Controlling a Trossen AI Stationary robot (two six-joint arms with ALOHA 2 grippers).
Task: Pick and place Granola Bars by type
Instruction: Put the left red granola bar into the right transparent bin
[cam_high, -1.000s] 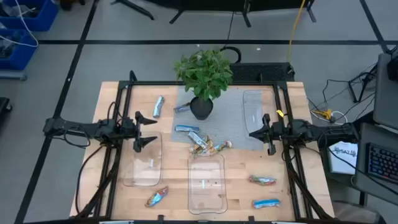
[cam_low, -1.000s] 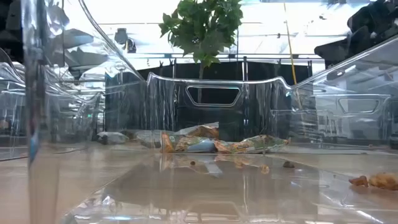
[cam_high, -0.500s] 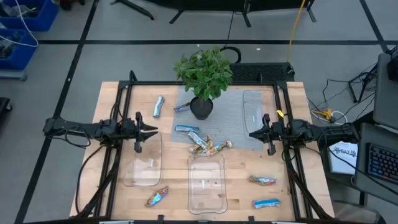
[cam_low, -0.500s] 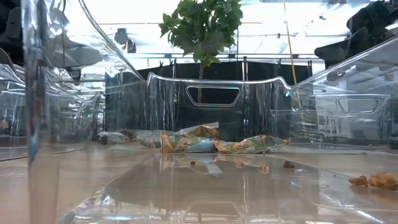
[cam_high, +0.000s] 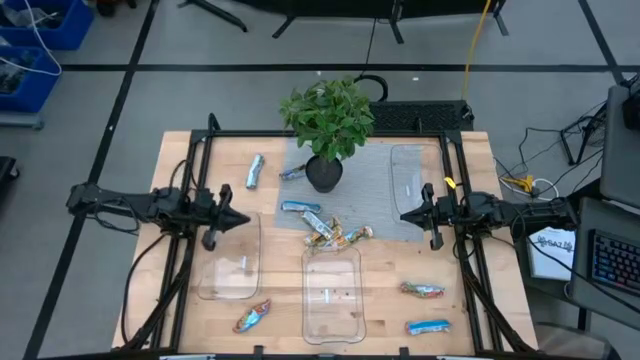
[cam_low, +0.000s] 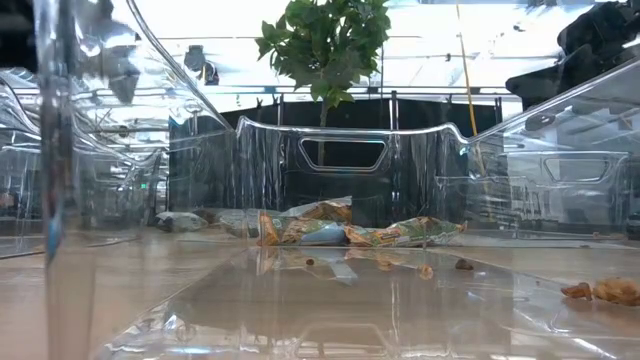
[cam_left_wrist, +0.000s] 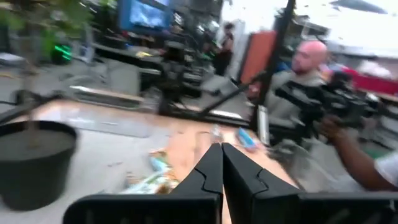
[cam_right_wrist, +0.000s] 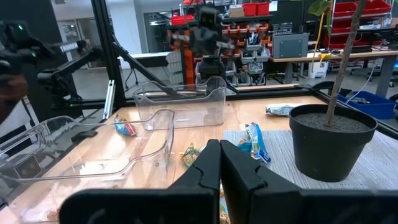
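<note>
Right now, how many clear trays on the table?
3: left tray beside the left gripper, center-front tray, right-rear tray near the plant pot. None appears hidden.

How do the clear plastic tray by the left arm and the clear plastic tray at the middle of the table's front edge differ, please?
The clear plastic tray by the left arm sits under the shut left gripper; the clear plastic tray at the middle front has no gripper over it. The left one lies away from the heap of shiny-wrapped granola bars; the middle one lies just in front of it. Both are transparent and hold no bars.
</note>
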